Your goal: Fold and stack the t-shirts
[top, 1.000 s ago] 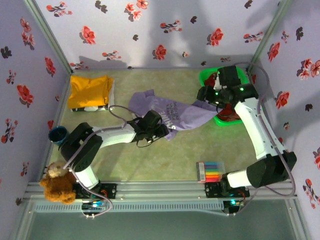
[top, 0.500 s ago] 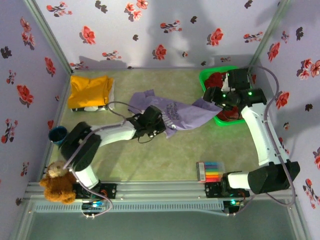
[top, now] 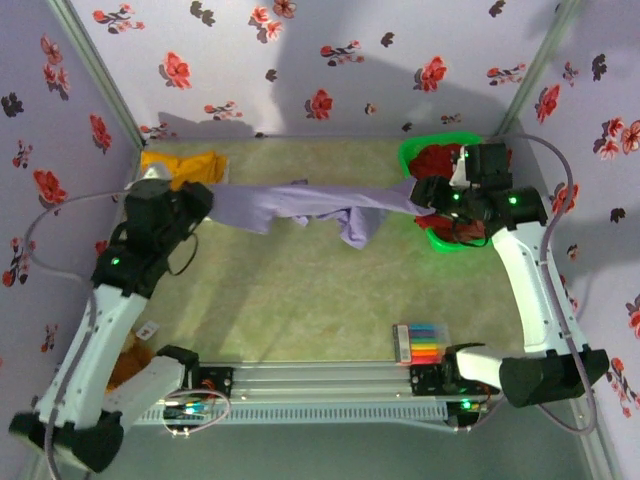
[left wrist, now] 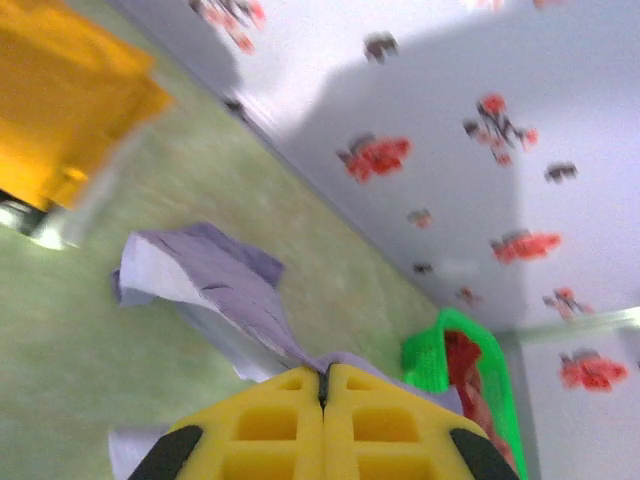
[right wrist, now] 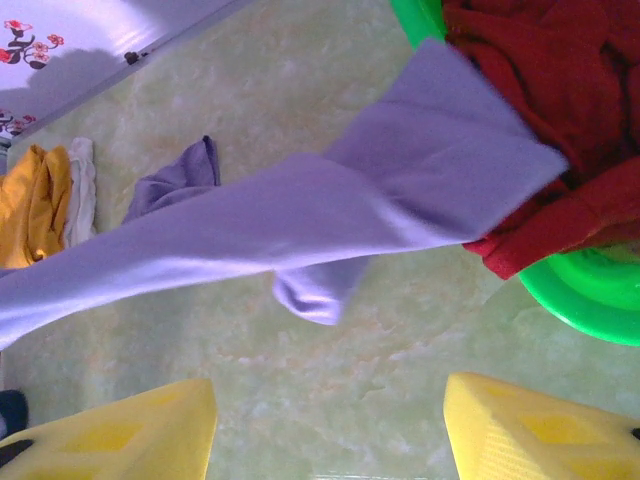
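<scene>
Big change in the last second. The left claw [left wrist: 323, 375] was sitting low and half open on the lavender t-shirt [top: 300, 205], which was bunched up just beside the green basket [top: 445, 240]. Now that claw is clenched tight on a pinch of the lavender cloth; in its wrist view you can see the fabric squeezed between the two yellow fingers. The whole arm has swung up and well away from the basket, toward the mustard-yellow t-shirt [top: 180, 160] at the far side from it.

So the lavender tee is no longer a crumpled heap. It's pulled out into a long band running from the left claw all the way back to the basket. Its other end is draped over the basket rim, on top of the dark red t-shirt [right wrist: 540, 60] inside, and a loose flap hangs down about midway.

The right claw [right wrist: 330, 420] hovers right at the basket, released and spread as wide as it was a second ago. There's nothing between its fingers, just the lavender cloth and the basket ahead.

My read for the task: this is the pull-it-clear-and-spread-it step, and no folding has started yet. The tail end resting on the basket looks like the snag risk, since it could drag the red tee out. I'd guess the right claw needs to take that end next.
</scene>
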Available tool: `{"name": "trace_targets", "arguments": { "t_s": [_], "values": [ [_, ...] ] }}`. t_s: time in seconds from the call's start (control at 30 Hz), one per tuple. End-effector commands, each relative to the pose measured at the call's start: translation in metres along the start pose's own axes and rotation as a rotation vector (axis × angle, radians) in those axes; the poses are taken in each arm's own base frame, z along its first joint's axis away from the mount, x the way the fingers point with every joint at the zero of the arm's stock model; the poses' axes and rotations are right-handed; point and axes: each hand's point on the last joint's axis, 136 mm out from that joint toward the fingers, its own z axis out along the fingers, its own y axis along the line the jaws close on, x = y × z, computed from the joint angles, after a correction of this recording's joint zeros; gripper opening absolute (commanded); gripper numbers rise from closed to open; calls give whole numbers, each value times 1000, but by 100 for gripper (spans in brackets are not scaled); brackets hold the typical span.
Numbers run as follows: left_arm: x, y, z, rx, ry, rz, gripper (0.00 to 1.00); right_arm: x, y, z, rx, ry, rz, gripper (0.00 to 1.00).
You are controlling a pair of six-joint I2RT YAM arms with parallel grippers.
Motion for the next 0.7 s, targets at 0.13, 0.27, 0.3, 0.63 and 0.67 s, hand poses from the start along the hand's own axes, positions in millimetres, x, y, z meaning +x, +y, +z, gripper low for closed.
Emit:
{"name": "trace_targets", "arguments": {
  "t_s": [0.13, 0.27, 0.3, 0.63, 0.67],
  "values": [
    [-22, 65, -26, -269, 58, 93, 0, 36, 9, 31, -12, 149, -24, 63],
    [-29, 79, -15, -242, 162, 13, 0, 60, 20, 58, -19, 228, -47, 64],
    [-22, 80, -8, -227, 212, -6, 0, 66, 21, 66, -20, 249, -48, 64],
    [21, 118, 7, -257, 330, -67, 0, 142, 55, 164, -139, 534, -146, 62],
    [22, 119, 7, -258, 332, -68, 0, 148, 55, 171, -117, 555, -170, 62]
  ]
}}
